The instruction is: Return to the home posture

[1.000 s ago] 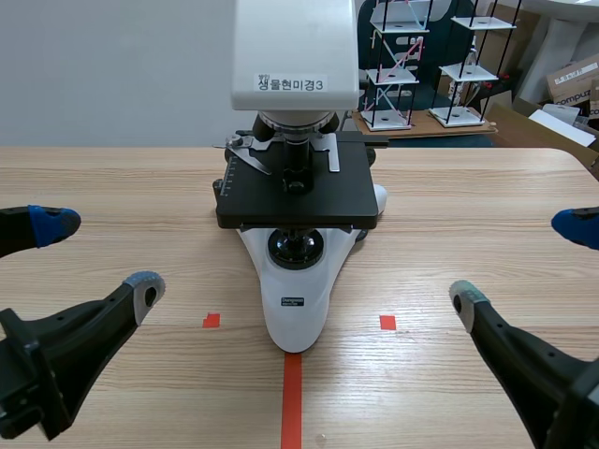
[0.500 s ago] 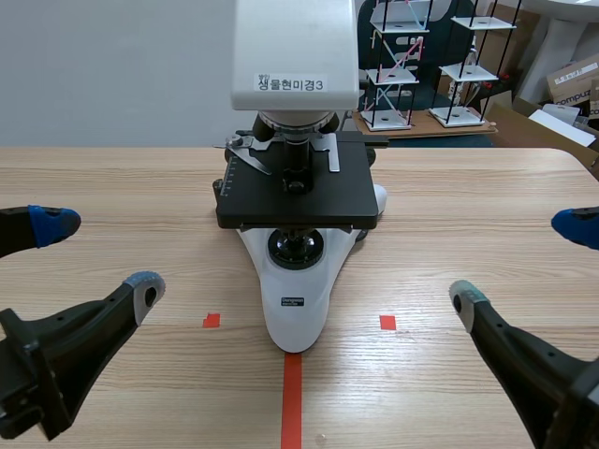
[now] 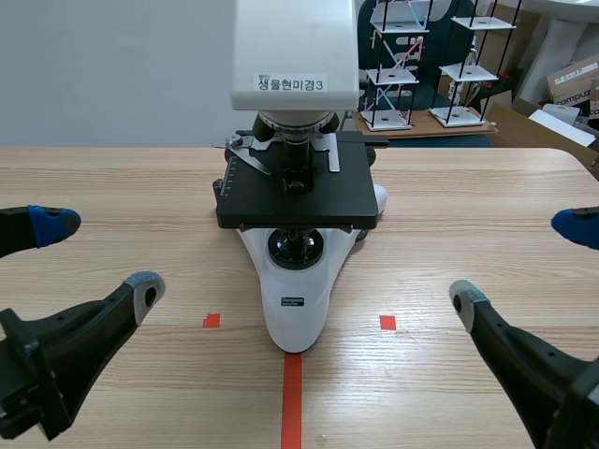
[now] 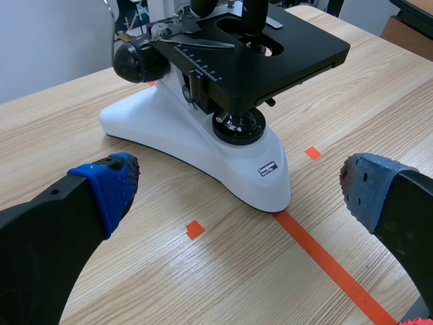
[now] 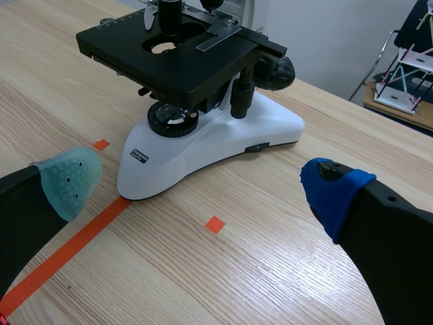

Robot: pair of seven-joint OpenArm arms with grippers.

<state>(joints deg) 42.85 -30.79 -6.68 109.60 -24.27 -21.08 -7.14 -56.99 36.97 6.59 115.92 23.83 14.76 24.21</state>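
Wood grain is running in pale streaks across the table [image 3: 112,187], which is bearing a microscope [image 3: 296,187] at its middle, between the two arms. Its smooth, glossy white base [image 3: 295,313] is tapering to a rounded nose that is touching the end of the orange-red tape line [image 3: 292,402]. Above the base, a flat, matte black square stage [image 3: 298,192] is carrying a thin metal clip [image 4: 193,43], and a round black knob [image 4: 139,61] is sticking out at its side. The boxy white head [image 3: 295,47] is wearing a printed label [image 3: 292,83].

The left gripper [image 3: 100,256] is hovering low over the table beside the microscope, well apart from it. Its thick black fingers are spreading wide with nothing between them, one blue dotted pad [image 3: 51,224] and one grey-green [image 3: 145,288] showing at the tips. The right gripper [image 3: 520,264] is mirroring it on the other side, jaws equally wide and gripping nothing, touching neither the microscope nor the small tape square [image 3: 387,322] lying near it.
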